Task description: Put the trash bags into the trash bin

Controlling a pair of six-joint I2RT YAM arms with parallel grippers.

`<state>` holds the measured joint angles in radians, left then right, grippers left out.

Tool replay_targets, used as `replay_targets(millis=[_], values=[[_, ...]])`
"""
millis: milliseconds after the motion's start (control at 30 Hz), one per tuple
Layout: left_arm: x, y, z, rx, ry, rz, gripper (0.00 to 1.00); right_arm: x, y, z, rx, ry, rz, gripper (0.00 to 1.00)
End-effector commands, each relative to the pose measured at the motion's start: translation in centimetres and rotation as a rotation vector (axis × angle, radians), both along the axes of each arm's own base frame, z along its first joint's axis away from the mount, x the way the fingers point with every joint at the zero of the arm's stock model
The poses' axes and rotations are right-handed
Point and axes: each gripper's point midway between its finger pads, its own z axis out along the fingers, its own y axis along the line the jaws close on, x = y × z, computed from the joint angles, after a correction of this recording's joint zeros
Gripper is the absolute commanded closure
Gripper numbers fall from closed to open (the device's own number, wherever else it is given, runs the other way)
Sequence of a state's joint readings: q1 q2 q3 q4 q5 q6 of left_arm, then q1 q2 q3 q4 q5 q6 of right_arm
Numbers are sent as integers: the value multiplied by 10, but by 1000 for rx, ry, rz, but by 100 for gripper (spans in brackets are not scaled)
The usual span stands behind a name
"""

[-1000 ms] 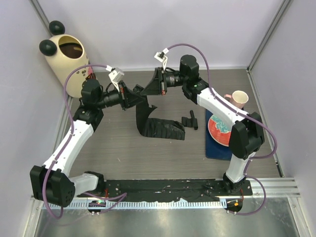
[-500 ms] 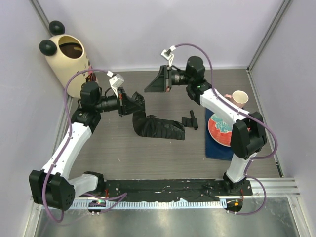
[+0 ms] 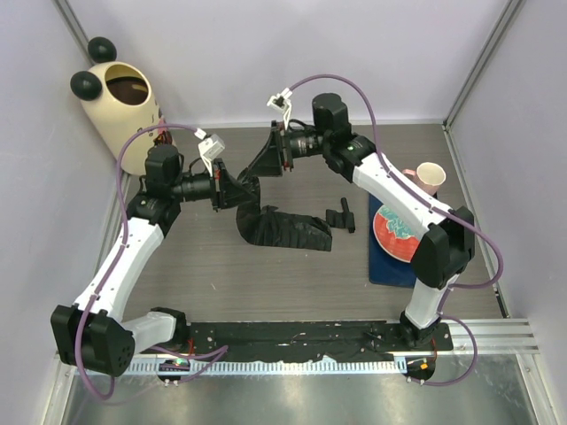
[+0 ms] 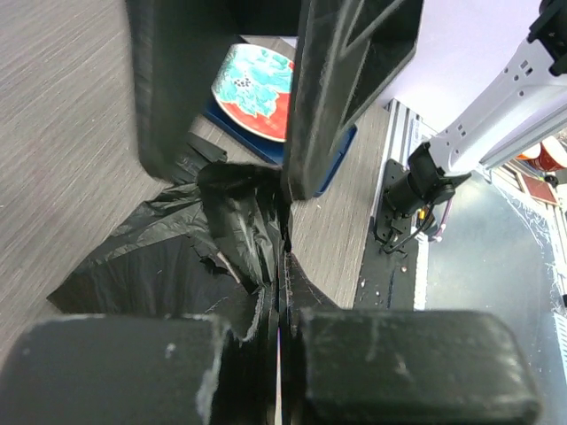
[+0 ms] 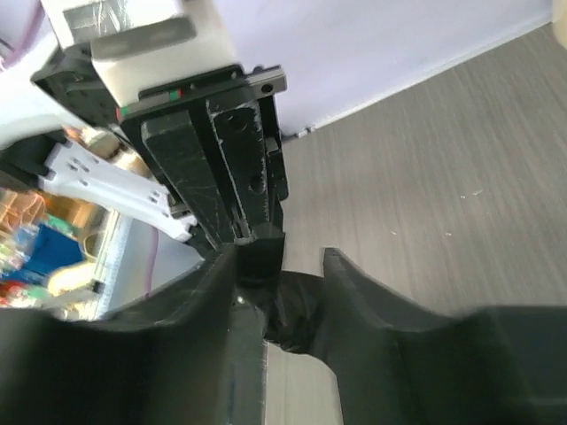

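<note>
The black trash bag (image 3: 285,229) lies crumpled mid-table, and one end rises to my left gripper (image 3: 241,188), which is shut on it. In the left wrist view the pinched bag (image 4: 221,239) hangs from the closed jaws of the left gripper (image 4: 283,310). My right gripper (image 3: 260,166) is open, its fingers either side of the left gripper's tip. In the right wrist view the right gripper (image 5: 282,257) straddles the bag fold (image 5: 297,305). The cream trash bin (image 3: 120,106) with black ears stands at the far left corner.
A pink mug (image 3: 431,175) stands at the right. A red patterned plate (image 3: 394,232) lies on a blue mat (image 3: 387,268). A small black object (image 3: 344,215) lies by the mat. Walls close in the table on the left, back and right.
The bag no longer stretches up to the right gripper. The right gripper pulled back, then returned left to the left gripper's tip. The left arm has hardly moved.
</note>
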<state>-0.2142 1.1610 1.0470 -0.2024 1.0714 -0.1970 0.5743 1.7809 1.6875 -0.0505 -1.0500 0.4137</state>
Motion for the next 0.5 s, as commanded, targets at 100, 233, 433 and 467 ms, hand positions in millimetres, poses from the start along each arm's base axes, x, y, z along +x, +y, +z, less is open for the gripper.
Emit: replay_targets(millis=[100,233,433,467], values=[[-1,2,14,-6,-30,-7,100,-2,-14,-16,-166,-186,-44,99],[-4,9,18,-35,-32,13,100,15,-37,-16,-171,-169,-96,99],[1,15,14,-36,-18,40,100,32,-55,-1,-93,-147,-139,99],[3,15,13,-34,-15,46,100,30,-55,1,-81,-122,-133,99]])
